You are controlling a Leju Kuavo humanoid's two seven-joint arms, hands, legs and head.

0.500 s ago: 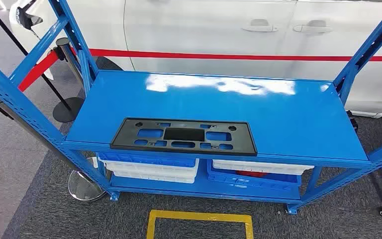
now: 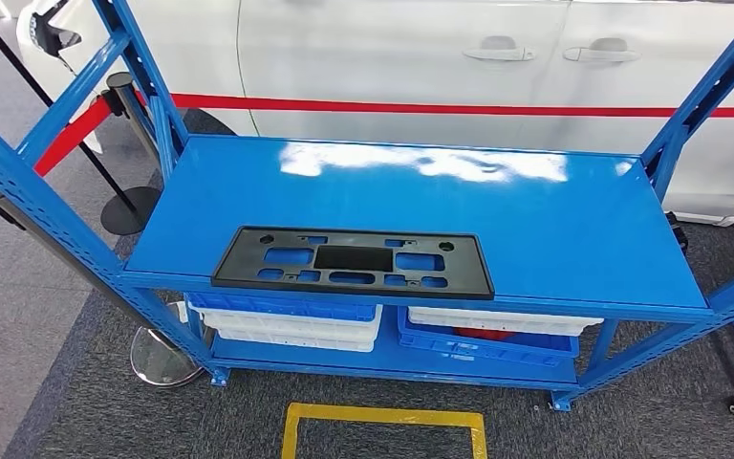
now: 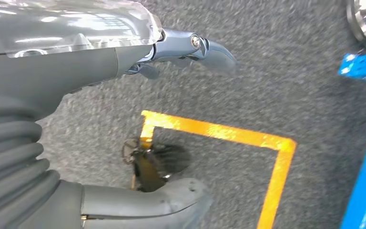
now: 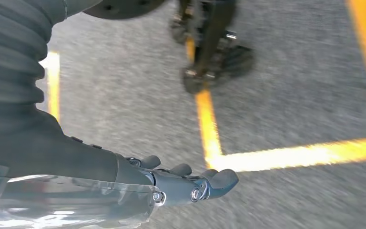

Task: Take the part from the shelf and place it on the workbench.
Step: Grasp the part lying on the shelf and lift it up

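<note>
A flat black plastic part with several cut-outs lies on the blue shelf top, close to its front edge and left of centre. My left hand hangs over the grey carpet with thumb and fingers apart and nothing in it. My right hand also hangs above the carpet, fingers loosely extended, holding nothing. Both hands are well below and short of the shelf.
White and blue bins sit on the lower shelf level. A yellow taped rectangle marks the carpet before the shelf. A white car, a red barrier belt and stanchion bases stand behind and left.
</note>
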